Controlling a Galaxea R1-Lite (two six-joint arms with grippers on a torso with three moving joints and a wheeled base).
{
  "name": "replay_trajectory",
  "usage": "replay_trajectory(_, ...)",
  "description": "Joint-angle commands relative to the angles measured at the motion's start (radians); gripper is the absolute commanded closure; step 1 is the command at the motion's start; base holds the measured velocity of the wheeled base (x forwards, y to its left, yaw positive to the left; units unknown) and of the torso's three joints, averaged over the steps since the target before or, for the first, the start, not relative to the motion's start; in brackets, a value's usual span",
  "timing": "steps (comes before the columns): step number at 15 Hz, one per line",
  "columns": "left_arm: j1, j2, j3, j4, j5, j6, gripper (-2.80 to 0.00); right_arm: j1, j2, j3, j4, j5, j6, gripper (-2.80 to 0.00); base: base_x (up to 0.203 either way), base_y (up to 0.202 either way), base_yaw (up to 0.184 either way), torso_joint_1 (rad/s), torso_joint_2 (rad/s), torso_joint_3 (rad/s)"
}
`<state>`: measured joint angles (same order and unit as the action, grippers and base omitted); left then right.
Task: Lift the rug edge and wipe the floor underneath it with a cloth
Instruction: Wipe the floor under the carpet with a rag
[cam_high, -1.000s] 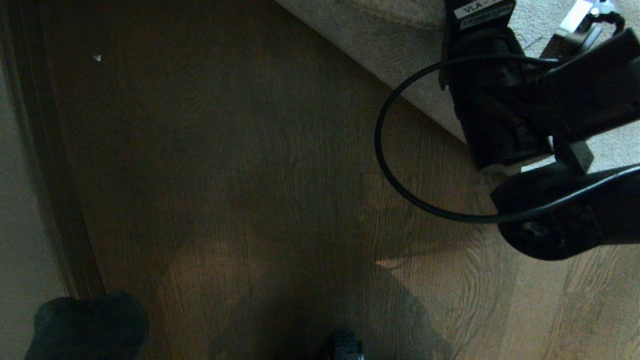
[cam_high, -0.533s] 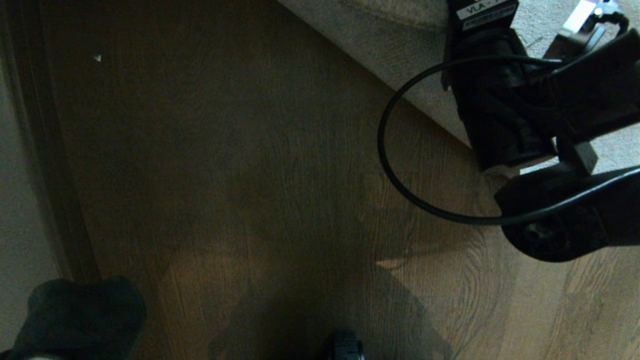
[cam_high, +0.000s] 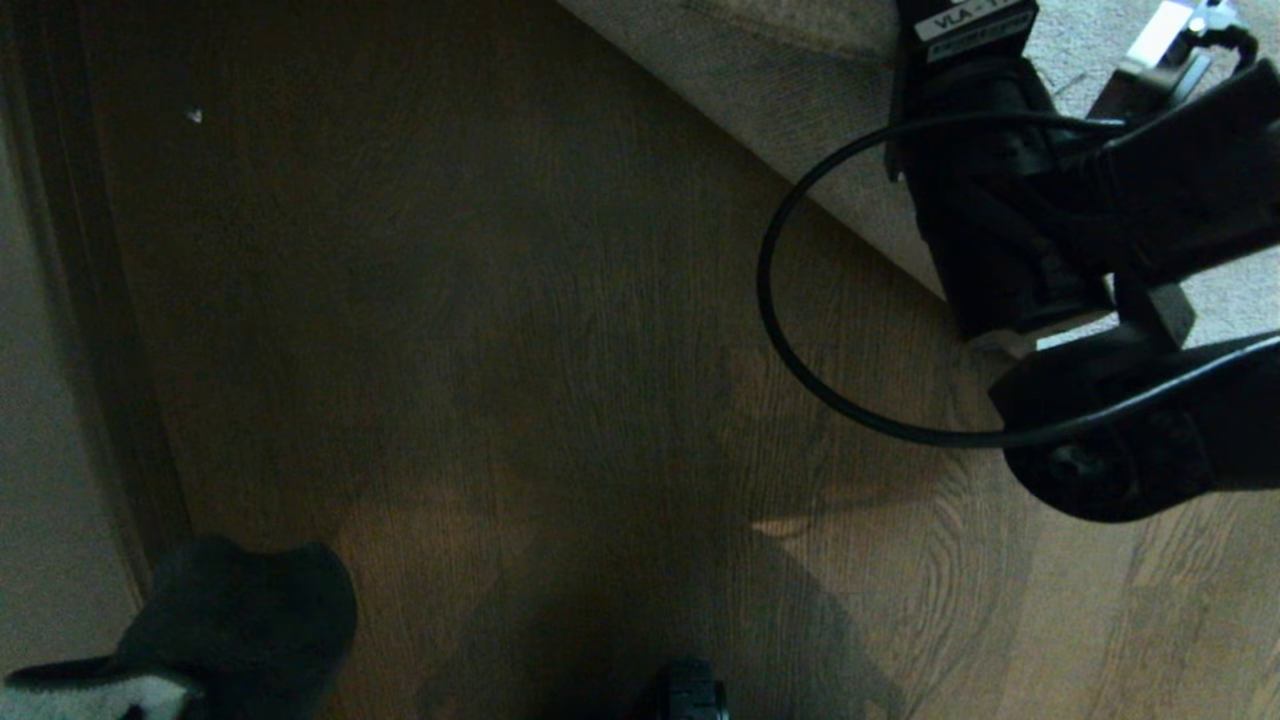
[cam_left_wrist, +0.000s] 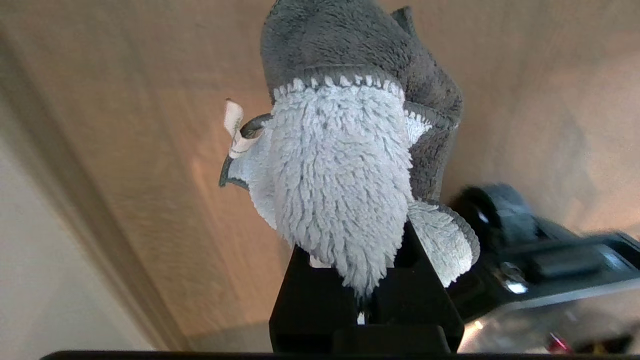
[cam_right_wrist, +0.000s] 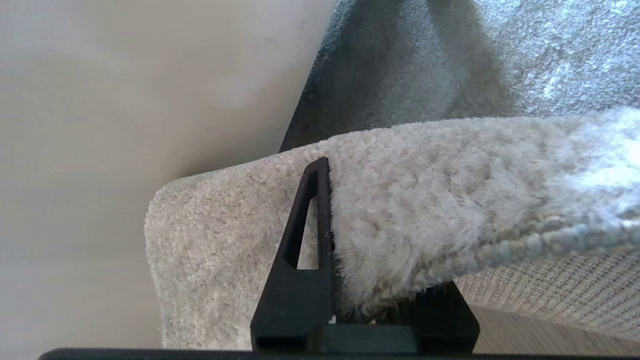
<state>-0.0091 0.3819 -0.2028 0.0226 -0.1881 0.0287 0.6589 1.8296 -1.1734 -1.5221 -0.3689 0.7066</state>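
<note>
I am watching the right gripper (cam_right_wrist: 370, 305) holding the rug edge (cam_right_wrist: 430, 220) up off the floor (cam_high: 560, 340); its fingers (cam_right_wrist: 305, 235) are pinching the plush pile on one side and the paler woven backing on the other. In the head view the right arm is hanging over the rug's border at the far right of the floor, with its black cable looping out over the boards. The lifted corner is curling over beside a pale wall.

The left gripper (cam_left_wrist: 365, 305) is held well above the near left corner of the floor, fingers pressed together on the cloth (cam_left_wrist: 345, 190) (pale fluffy face toward the wrist camera, darker grey folds beyond it). I am seeing the cloth (cam_high: 240, 620) only partly in the head view, near the dark skirting strip. It is not touching the boards.
</note>
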Motion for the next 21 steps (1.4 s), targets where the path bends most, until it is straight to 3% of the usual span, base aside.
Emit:
replay_trajectory(1, -0.001, 0.094, -0.017, -0.002, -0.035, 0.000, 0.00, -0.004, 0.011, -0.001, -0.048, -0.002, 0.004, 0.00, 0.000, 0.000, 0.000, 0.000, 0.00, 0.000)
replay_trajectory(4, -0.020, 0.188, -0.050, -0.005, -0.071, 0.002, 0.00, -0.009, 0.026, -0.010, -0.048, -0.002, 0.004, 0.00, 0.000, 0.000, 0.000, 0.000, 0.00, 0.000)
replay_trajectory(6, -0.077, 0.264, -0.073, -0.018, -0.078, 0.002, 0.00, -0.017, 0.042, -0.027, -0.048, -0.003, 0.011, 0.00, 0.000, 0.000, 0.000, 0.000, 0.00, 0.000)
replay_trajectory(12, -0.230, 0.578, -0.181, -0.193, -0.057, -0.001, 0.00, -0.019, 0.085, -0.084, -0.048, -0.004, 0.022, 0.00, 0.000, 0.000, 0.000, 0.000, 0.00, 0.000)
replay_trajectory(15, -0.401, 0.702, -0.245, -0.286, 0.022, -0.032, 0.00, -0.021, 0.083, -0.083, -0.048, -0.004, 0.022, 0.00, 0.000, 0.000, 0.000, 0.000, 0.00, 0.000)
replay_trajectory(17, -0.536, 0.770, -0.280, -0.337, 0.108, -0.070, 0.00, -0.022, 0.083, -0.083, -0.048, -0.004, 0.022, 0.00, 0.000, 0.000, 0.000, 0.000, 0.00, 0.000)
replay_trajectory(21, -0.733, 0.939, -0.394, -0.419, 0.281, -0.184, 0.00, -0.022, 0.083, -0.083, -0.048, -0.004, 0.022, 0.00, 0.000, 0.000, 0.000, 0.000, 0.00, 0.000)
